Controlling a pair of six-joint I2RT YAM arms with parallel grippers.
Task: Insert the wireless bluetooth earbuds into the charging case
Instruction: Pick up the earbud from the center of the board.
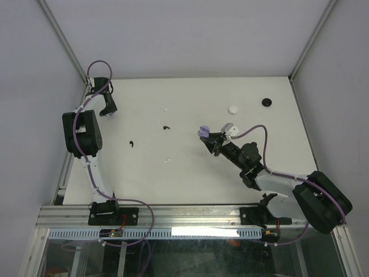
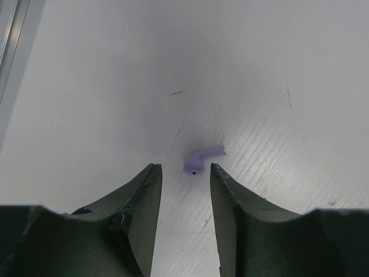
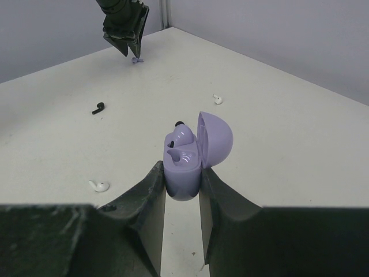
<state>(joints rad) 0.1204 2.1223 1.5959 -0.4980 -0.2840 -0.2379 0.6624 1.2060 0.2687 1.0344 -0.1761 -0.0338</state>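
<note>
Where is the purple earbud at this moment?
In the left wrist view, the purple earbud lies on the table just beyond the open left gripper, near the table's far-left corner.

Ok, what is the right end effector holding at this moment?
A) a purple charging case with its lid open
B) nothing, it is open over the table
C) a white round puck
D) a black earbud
A: in the right wrist view the right end effector has a finger pressed against each side of the purple charging case, which stands open.
</note>
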